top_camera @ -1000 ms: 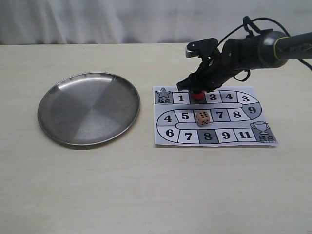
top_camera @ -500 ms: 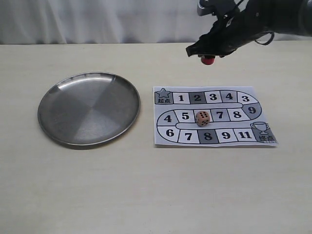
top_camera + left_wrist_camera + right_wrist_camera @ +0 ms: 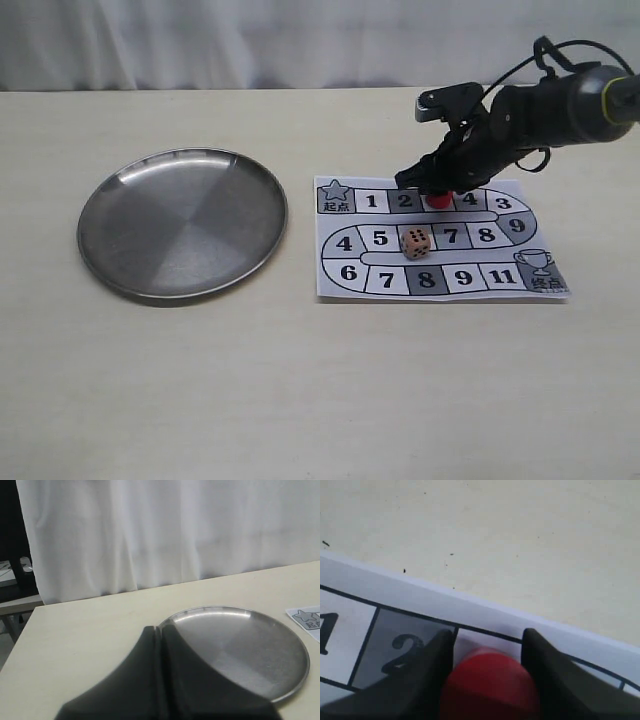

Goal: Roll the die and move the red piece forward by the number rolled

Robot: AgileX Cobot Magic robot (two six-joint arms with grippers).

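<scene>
Progress is showing in the exterior view: the right hand (image 3: pixel 437 190) is gripping the red piece (image 3: pixel 437 200), a small plain cylinder pawn, low over square 3 of the printed paper game board (image 3: pixel 463 278). A second ago that piece was standing on square 2, and half a second ago it was hanging high above the board's far edge. So one hop forward is being made, and the count is probably only starting. The light tan wooden die (image 3: pixel 416 242) with dark pips is resting, unmoved, on square 6 of the middle row; its top face is too small to read. The round stainless-steel plate (image 3: pixel 182 222) is lying well apart on the pale beige worktop (image 3: pixel 300 380), with a white curtain (image 3: pixel 250 40) hanging behind.

The left wrist view is showing the left hand (image 3: pixel 159 635) pressed closed on nothing, hovering near the plate (image 3: pixel 240 650), with a corner of the game board (image 3: pixel 307 620) peeking in.

The right wrist view is showing the right hand (image 3: pixel 487 632) clamping the red piece (image 3: pixel 490 680) between dark fingers (image 3: pixel 435 675), beside the grey square 2; whether it is touching the paper is not clear.
</scene>
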